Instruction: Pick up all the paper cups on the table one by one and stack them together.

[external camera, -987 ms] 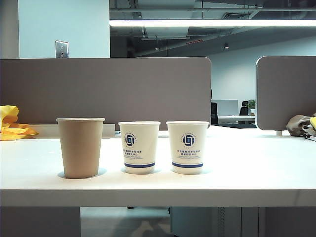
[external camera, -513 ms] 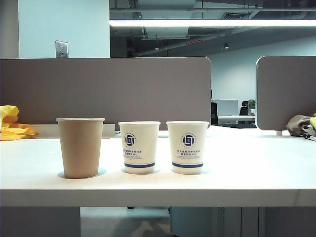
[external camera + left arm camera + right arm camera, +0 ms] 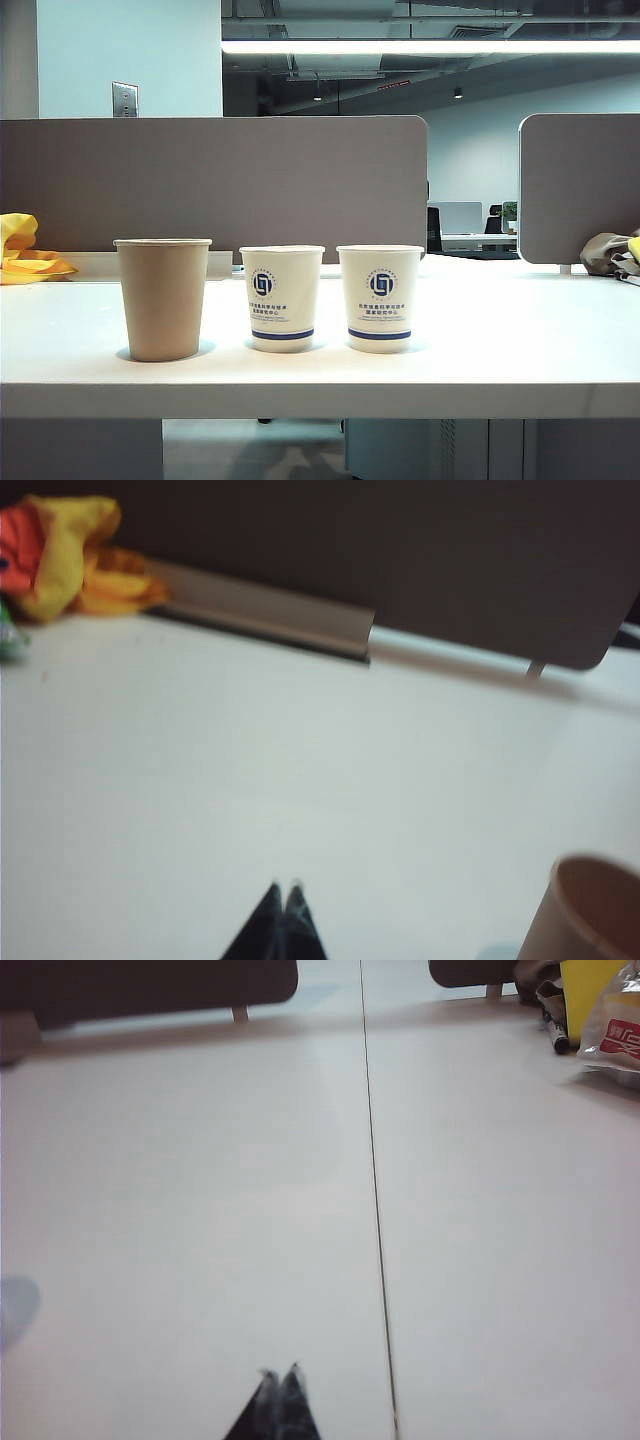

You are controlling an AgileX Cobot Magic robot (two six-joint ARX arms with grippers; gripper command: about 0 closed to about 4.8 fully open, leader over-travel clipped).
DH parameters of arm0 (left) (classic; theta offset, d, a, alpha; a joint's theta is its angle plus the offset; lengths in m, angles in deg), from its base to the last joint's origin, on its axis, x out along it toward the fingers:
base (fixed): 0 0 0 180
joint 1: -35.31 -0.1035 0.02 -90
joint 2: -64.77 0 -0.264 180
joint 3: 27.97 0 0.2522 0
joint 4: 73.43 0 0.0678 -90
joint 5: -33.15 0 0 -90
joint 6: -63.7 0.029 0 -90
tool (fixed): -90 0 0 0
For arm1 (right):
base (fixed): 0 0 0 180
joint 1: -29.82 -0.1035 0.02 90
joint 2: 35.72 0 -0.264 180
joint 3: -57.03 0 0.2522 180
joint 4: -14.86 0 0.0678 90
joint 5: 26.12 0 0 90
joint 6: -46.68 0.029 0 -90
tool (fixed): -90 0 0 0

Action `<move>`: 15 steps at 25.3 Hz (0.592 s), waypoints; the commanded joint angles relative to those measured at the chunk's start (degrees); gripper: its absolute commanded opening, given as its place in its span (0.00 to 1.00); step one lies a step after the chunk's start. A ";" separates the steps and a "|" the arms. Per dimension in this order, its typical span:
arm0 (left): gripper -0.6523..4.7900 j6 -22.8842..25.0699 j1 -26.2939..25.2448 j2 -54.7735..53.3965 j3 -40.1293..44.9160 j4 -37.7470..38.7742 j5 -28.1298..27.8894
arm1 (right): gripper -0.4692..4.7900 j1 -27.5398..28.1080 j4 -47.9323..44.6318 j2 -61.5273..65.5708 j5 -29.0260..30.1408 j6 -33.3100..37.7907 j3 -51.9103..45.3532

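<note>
Three paper cups stand upright in a row on the white table: a taller kraft-brown cup on the left, a white cup with a blue logo in the middle, and a second white logo cup on the right. None of them touch. Neither arm shows in the exterior view. My left gripper is shut and empty over bare table, with the brown cup's rim off to one side. My right gripper is also shut and empty above the table top, no cup near it.
Grey-brown partition panels stand behind the cups. A yellow cloth lies at the far left and a bundle of bags at the far right. A table seam runs past my right gripper; yellow and red packets lie beyond.
</note>
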 commanded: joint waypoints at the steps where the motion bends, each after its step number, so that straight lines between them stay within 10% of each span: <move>1: 0.11 -0.20 -0.07 0.00 -3.67 -1.95 0.46 | 0.09 -0.02 -8.70 -0.02 0.79 4.83 -0.07; 10: 0.16 0.72 -0.07 -0.02 -20.20 5.09 1.14 | 0.09 0.04 -6.62 0.00 4.35 11.87 13.20; 15: 0.16 8.61 -0.07 -1.36 -29.92 13.97 0.92 | 0.09 0.07 10.27 3.48 6.58 -1.84 27.39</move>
